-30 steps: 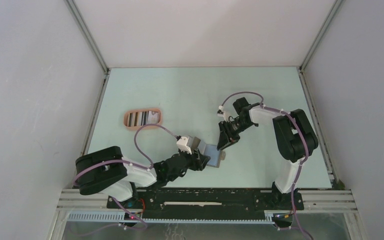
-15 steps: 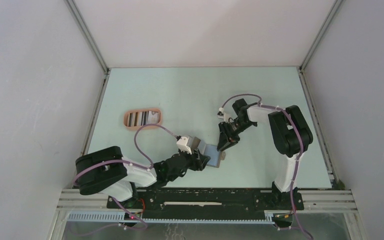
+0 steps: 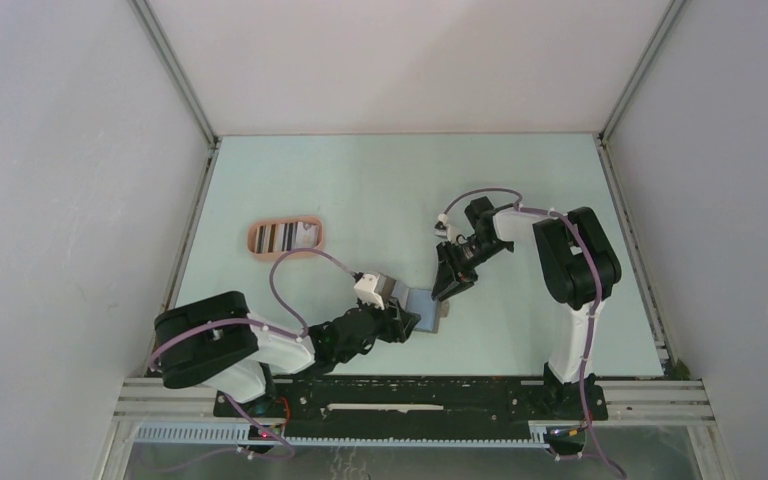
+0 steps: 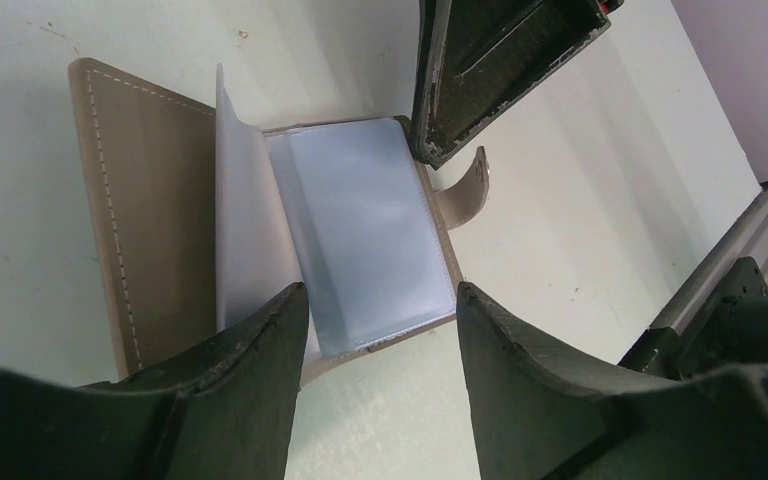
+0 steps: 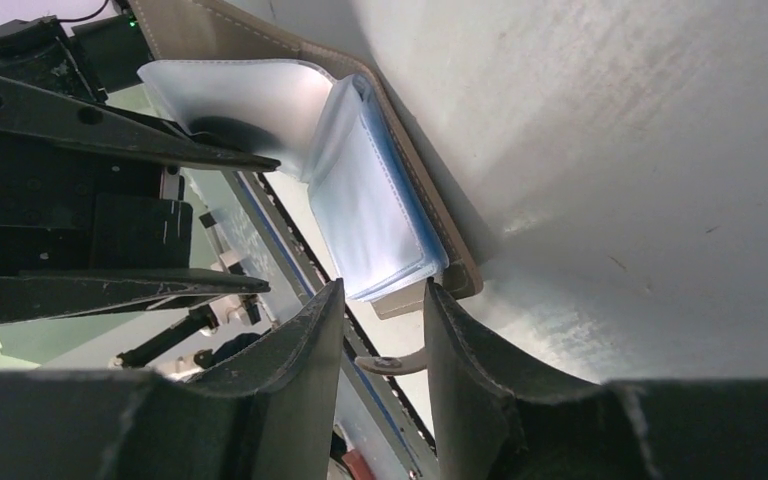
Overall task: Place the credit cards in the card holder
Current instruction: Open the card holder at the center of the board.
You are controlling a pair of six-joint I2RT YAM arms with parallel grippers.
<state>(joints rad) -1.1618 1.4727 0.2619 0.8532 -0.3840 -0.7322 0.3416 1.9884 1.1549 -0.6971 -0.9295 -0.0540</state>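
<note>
The salmon-pink tray lies at the table's left, with credit cards (image 3: pixel 282 237) inside it, several in a row, of different colours. A grey folding wallet (image 4: pixel 140 200) lies open mid-table, its clear sleeves (image 4: pixel 370 240) fanned up. My left gripper (image 4: pixel 378 295) is open, its jaws straddling the wallet's near edge, the left finger (image 4: pixel 260 360) against the sleeves. My right gripper (image 5: pixel 384 290) is open with a narrow gap, its tips at the wallet's (image 5: pixel 430 220) far corner over the strap tab (image 5: pixel 395 362). Whether a card sits in the sleeves I cannot tell.
Both grippers meet over the wallet (image 3: pixel 425 305), the left gripper (image 3: pixel 405 320) from the near left and the right gripper (image 3: pixel 447 290) from the far right. White walls with metal posts enclose the table (image 3: pixel 380 180) on three sides. A metal rail (image 3: pixel 410 395) runs along the near edge.
The right arm's elbow has shifted a little to the left, and its jaws have spread very slightly. The left arm and the wallet have stayed put.
</note>
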